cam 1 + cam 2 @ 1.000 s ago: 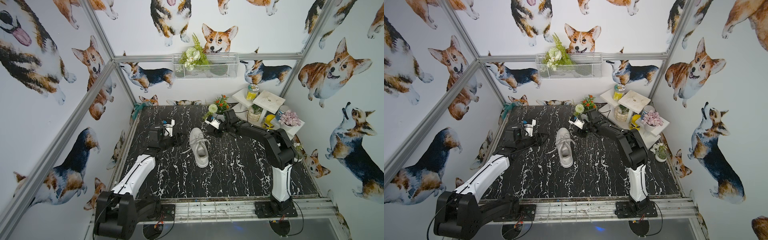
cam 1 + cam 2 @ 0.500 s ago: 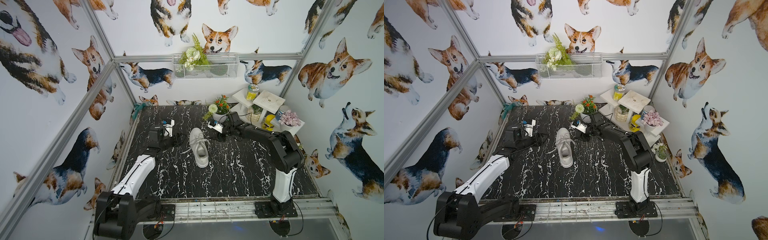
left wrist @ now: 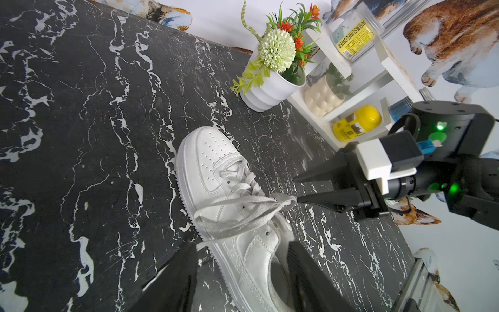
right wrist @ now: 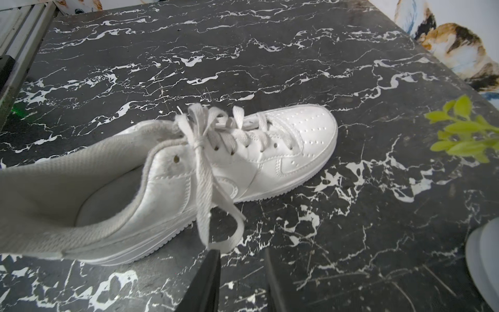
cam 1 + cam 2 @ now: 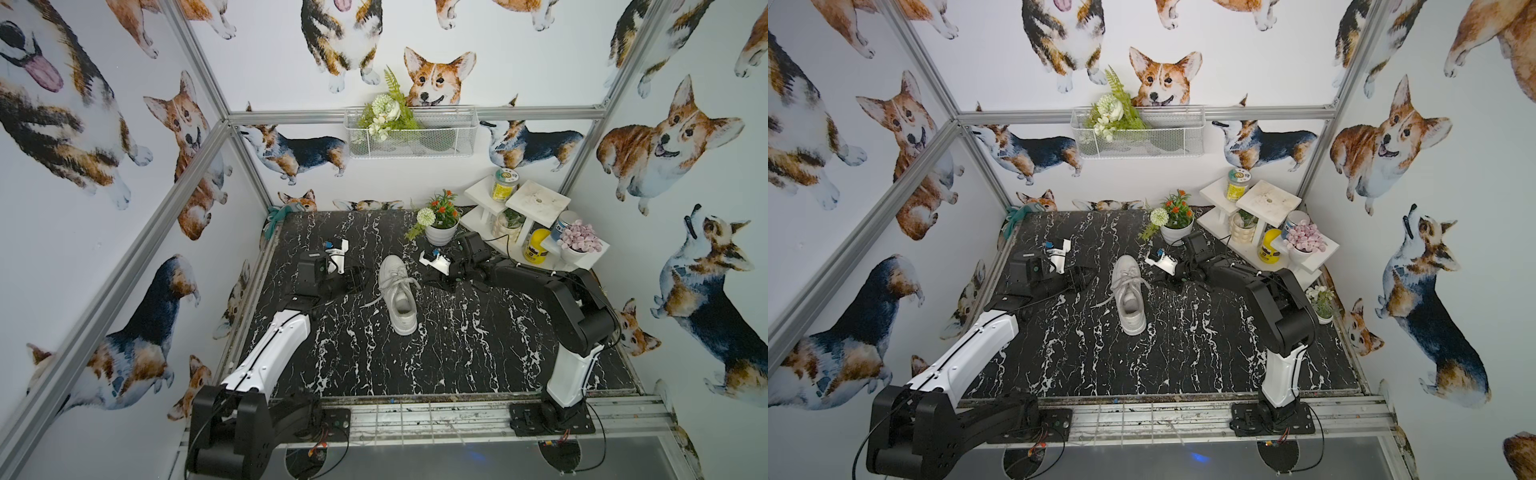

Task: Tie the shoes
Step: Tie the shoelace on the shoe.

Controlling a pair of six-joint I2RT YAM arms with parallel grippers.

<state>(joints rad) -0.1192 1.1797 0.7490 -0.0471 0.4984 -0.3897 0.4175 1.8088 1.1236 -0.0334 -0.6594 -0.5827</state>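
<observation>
Right claw [image 3: 296, 189] narrowed, tip touching shoe [image 3: 209, 159] lace [image 3: 243, 201]

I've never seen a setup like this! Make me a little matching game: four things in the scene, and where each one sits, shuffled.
Things:
1. sneaker
2. white flower pot
3. yellow bottle
4. wire basket

Places:
a. hanging on the back wall
b. middle of the marble table
c. lower shelf of the white rack
d. back of the table, beside the rack

Pairs: 1-b, 2-d, 3-c, 4-a.
</observation>
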